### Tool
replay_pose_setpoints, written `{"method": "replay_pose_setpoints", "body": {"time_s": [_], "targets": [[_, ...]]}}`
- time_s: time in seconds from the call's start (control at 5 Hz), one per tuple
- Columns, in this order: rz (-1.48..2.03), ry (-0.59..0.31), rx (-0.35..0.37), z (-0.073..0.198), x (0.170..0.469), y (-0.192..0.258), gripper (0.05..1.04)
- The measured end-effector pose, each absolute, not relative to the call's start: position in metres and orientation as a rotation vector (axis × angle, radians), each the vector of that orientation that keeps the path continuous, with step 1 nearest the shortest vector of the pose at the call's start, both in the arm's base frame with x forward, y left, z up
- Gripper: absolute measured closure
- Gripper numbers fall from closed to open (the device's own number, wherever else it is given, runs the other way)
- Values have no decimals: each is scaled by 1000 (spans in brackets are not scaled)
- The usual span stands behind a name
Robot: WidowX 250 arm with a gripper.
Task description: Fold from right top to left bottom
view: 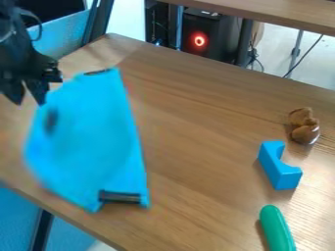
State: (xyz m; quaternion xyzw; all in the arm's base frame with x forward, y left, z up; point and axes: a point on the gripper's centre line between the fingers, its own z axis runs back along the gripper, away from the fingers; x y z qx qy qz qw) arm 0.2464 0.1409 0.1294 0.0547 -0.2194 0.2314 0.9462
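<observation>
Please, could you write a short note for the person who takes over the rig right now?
Gripper: open, at the upper left edge of the blue cloth; whether it touches the cloth I cannot tell.
Cloth: on the left part of the wooden table, dark strips at its top and lower right.
Done: no finished diagonal fold that I can confirm; the top right corner is not at the bottom left.
Left: probably grip that corner and bring it to the bottom left.
Off to the right: blue notched block, green rounded toy.
</observation>
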Motion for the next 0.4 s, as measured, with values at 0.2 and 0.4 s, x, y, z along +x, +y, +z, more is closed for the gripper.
{"method": "replay_pose_setpoints", "body": {"time_s": [0.2, 0.4], "targets": [[434, -442, 155, 145, 233, 141, 241], [420, -322, 177, 155, 233, 145, 77]]}}
